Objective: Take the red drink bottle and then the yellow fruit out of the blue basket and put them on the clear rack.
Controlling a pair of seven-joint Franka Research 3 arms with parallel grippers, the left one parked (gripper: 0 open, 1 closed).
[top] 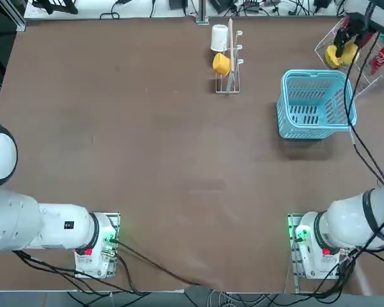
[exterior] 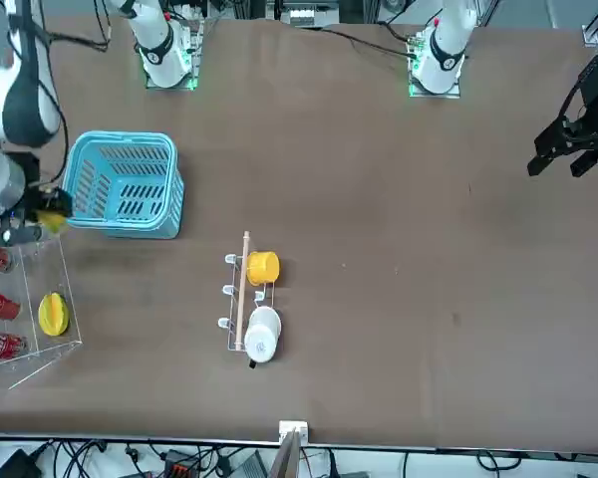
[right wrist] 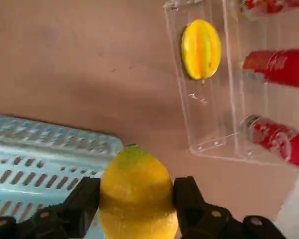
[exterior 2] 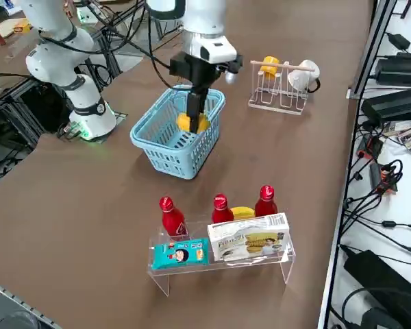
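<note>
With the right gripper (right wrist: 137,188) pinching the lemon (right wrist: 137,211), lower it onto the clear rack (right wrist: 212,112); release only once supported, preventing roll.

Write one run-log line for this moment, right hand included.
right hand: closed on yellow lemon-like fruit | fruit: held above table | red plastic bottles: on clear rack
</note>
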